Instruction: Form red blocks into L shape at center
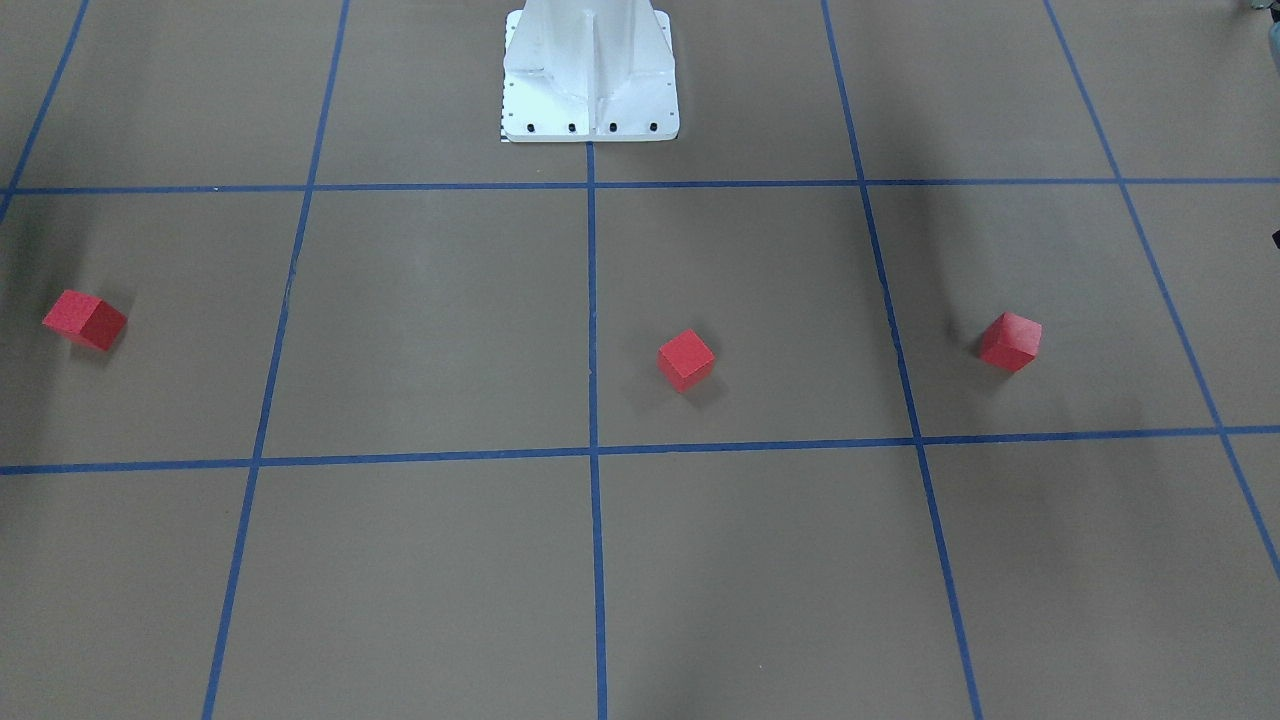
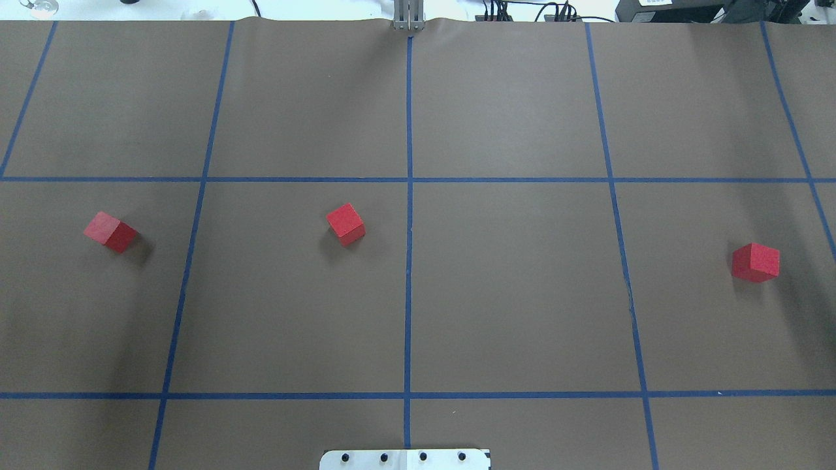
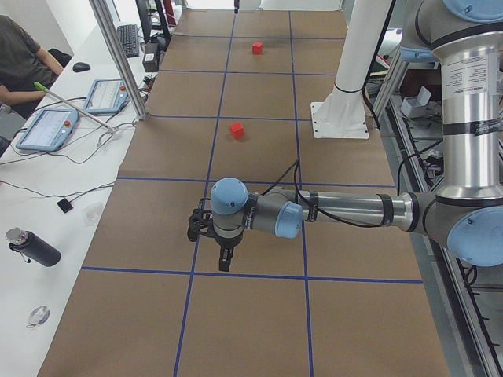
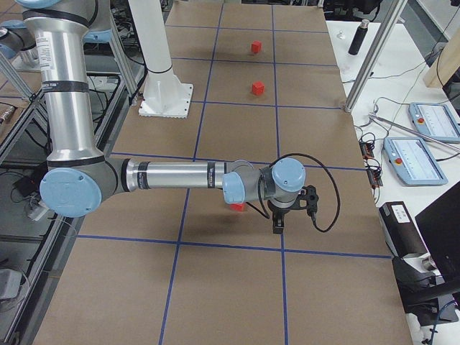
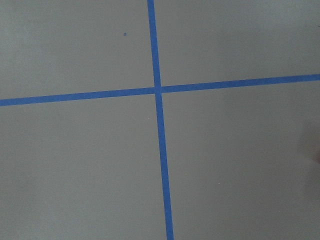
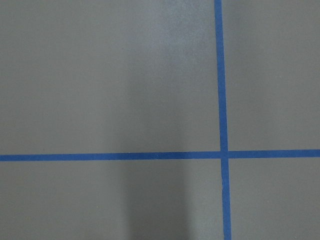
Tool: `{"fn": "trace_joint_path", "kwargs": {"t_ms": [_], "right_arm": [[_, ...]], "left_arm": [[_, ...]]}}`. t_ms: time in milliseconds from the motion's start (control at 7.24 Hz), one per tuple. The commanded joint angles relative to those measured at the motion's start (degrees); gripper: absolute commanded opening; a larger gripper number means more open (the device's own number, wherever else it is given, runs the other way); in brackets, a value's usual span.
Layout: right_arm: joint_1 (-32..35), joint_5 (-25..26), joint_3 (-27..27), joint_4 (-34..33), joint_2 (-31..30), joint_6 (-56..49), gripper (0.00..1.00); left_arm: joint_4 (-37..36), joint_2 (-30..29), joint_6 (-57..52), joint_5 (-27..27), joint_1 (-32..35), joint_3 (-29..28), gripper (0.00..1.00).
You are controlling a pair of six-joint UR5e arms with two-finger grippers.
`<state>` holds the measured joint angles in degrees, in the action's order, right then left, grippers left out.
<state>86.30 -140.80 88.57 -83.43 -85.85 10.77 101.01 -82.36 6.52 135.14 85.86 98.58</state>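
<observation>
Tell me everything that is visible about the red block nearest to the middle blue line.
The middle block is a small plain cube, matte red, with clean edges and no marks. It sits flat on the brown surface, turned askew to the grid. It lies just to the robot's left of the middle blue line, close to the tape but not on it. It stands alone: only the surface touches it.

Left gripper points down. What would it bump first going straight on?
The left gripper would probably meet only the brown table surface, near a blue tape crossing; nothing else shows below.
</observation>
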Motion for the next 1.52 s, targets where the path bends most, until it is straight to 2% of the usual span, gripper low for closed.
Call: {"fn": "trace_joint_path", "kwargs": {"t_ms": [0, 553, 691, 1105, 1382], "right_arm": [[0.0, 0.3, 3.6, -1.6, -2.6, -0.6, 1.00], [-0.1, 0.9, 5.4, -1.6, -3.7, -0.7, 1.00], [-0.1, 0.9, 5.4, -1.5, -3.9, -0.7, 1.00], [-0.1, 0.7, 6.0, -1.1, -5.1, -0.7, 1.00], [-0.1, 0.3, 8.8, -0.9, -7.2, -0.7, 1.00]], "left_arm": [[0.0, 0.0, -0.1, 0.0, 0.0, -0.1, 1.00], [0.9, 3.2, -0.1, 0.3, 0.1, 1.2, 1.00], [1.0, 4.0, -0.3, 2.0, 0.1, 1.3, 1.00], [3.0, 3.8, -0.1, 2.4, 0.0, 1.7, 1.00], [3.0, 4.0, 0.2, 4.1, 0.0, 1.4, 1.00]]}}
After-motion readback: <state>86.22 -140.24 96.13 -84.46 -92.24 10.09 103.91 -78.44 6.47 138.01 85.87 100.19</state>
